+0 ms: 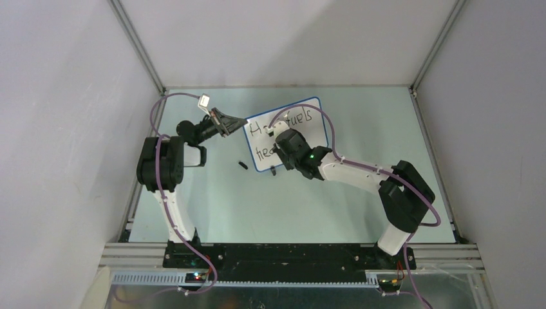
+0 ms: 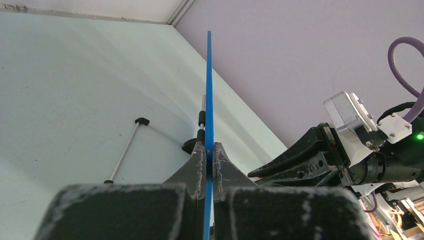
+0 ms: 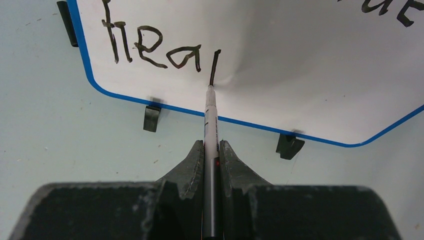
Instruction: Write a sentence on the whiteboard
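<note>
The whiteboard lies tilted at the back middle of the table, white with a blue frame. In the left wrist view it is edge-on as a blue strip. My left gripper is shut on its left edge. The sentence reads "H… fuels" above "hea", partly hidden by my right arm. My right gripper is shut on a slim black-and-white marker. The marker tip touches the board at the foot of a fresh upright stroke after "hea".
Black clip feet stick out under the board's near edge. A small black piece lies on the pale green table left of the board. Grey walls and metal rails close in the table on three sides.
</note>
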Available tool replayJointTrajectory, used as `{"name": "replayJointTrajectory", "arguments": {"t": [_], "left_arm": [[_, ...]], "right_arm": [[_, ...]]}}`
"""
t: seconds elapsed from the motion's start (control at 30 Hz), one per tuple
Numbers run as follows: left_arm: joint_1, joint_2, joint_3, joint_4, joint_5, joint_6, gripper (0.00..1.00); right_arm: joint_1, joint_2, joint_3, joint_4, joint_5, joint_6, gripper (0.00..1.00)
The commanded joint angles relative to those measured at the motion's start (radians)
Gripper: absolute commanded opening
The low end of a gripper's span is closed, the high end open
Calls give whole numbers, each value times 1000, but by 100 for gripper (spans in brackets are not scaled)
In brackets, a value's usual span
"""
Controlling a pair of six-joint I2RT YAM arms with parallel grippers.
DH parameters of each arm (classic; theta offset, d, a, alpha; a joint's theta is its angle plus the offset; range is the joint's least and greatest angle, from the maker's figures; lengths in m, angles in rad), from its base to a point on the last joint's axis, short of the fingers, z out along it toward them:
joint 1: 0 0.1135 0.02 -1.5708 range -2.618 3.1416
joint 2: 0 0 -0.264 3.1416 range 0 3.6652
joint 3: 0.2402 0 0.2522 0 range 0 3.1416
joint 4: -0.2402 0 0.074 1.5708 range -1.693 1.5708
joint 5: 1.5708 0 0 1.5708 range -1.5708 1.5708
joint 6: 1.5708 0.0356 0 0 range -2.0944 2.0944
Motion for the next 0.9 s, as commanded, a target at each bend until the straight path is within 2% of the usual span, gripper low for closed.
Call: {"name": "replayJointTrajectory", "arguments": {"t": [0.0, 0.43, 0.87], "left_arm": [[-15, -3, 12, 49, 33, 3, 0], [-15, 0, 15, 48, 33, 2, 0], [-15, -1, 14, 48, 33, 2, 0]], "right_arm": [[-11, -14, 23, 42, 8, -1, 0], [-17, 17, 100, 24, 0, 0, 0], [-49, 9, 102, 8, 5, -1, 0]]}}
